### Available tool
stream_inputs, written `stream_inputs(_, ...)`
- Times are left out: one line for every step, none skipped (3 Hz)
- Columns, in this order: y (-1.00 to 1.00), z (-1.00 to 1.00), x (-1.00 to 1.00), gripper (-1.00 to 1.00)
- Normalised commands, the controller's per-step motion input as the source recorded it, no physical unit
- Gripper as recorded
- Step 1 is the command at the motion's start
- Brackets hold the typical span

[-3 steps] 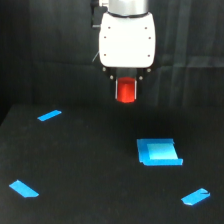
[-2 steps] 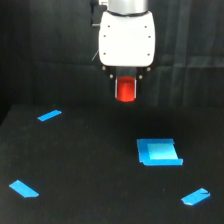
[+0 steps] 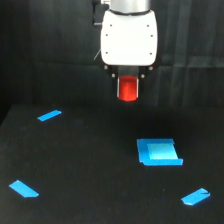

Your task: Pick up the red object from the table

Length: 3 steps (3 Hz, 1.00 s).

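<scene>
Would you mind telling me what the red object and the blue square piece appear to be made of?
The red object, held in the gripper, looks like hard plastic or painted wood: solid colour with a slight sheen. The blue square piece seems to be thin matte card or plastic sheet, lying flat on the table. Neither is certain.

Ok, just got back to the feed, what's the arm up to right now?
The gripper is shut on the red object and holds it in the air above the table, so the pick looks done. On the table, apart from it, lie a blue square piece towards the exterior view's right and three small blue strips: one far left, one near left, one near right.
</scene>
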Motion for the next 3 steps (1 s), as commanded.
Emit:
stream_inputs(-0.29, 0.13, 0.13, 0.50)
stream_inputs(-0.29, 0.06, 0.07, 0.63)
stream_inputs(-0.06, 0.32, -0.16, -0.63)
